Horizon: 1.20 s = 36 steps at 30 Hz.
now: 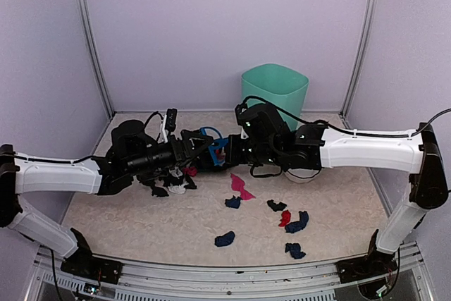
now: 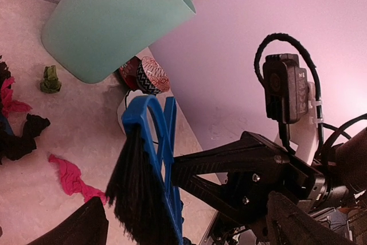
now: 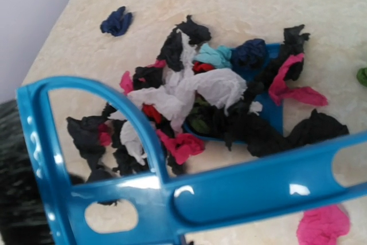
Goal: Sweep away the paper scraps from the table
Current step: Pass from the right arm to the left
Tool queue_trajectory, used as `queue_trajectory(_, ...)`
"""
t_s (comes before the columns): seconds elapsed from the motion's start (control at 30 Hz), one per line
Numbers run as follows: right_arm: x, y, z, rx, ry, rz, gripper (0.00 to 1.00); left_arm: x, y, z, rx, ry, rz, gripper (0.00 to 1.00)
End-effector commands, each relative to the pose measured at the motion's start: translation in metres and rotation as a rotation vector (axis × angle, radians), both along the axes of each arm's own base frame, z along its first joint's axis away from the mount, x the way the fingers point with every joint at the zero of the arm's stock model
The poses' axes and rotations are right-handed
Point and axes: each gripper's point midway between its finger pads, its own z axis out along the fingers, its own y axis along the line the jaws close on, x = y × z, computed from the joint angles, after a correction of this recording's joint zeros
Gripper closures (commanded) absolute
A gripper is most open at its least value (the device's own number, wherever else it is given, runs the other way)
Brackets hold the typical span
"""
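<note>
Nearest you, loose paper scraps (image 1: pixel 241 186) lie on the desk (image 1: pixel 141 223), well in front of the teal bin (image 1: pixel 275 93). Closer to the bin, a heap of scraps covers the blue dustpan (image 3: pixel 277 120). Just in front of the bin, your right end effector (image 1: pixel 227 149) is clamped on the blue brush (image 2: pixel 150 159). Your left end effector (image 1: pixel 192 148) stands wide apart, gripping nothing. You can't tell what the bin contains.

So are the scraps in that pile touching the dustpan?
Touching. The right wrist view shows the scraps heaped on the dustpan, covering most of its blue floor.
</note>
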Motion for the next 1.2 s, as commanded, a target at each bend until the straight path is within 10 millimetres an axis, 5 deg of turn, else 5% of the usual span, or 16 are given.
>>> queue_trajectory(0.0,-0.004,0.005,0.032,0.057,-0.050,0.019,1.00,0.005,-0.010,0.010,0.001,-0.040,-0.018,0.09)
queue_trajectory(0.2,-0.008,0.005,0.032,0.063,-0.051,0.024,1.00,0.009,-0.015,0.009,-0.010,-0.028,-0.016,0.20)
queue_trajectory(0.33,-0.008,0.001,0.033,0.067,-0.053,0.012,1.00,0.013,-0.016,0.006,-0.016,-0.006,-0.004,0.39)
queue_trajectory(0.53,-0.008,0.001,0.032,0.067,-0.053,0.014,1.00,0.016,-0.017,0.003,-0.013,0.012,0.002,0.55)
queue_trajectory(0.87,-0.009,0.005,0.032,0.067,-0.053,0.029,1.00,0.019,-0.018,0.007,-0.005,0.007,0.006,0.76)
queue_trajectory(0.97,-0.010,0.007,0.034,0.070,-0.058,0.040,1.00,0.020,-0.016,0.005,0.005,0.015,0.020,0.98)
queue_trajectory(1.17,-0.012,0.009,0.033,0.071,-0.058,0.056,1.00,0.023,-0.008,0.006,0.002,0.025,0.035,1.00)
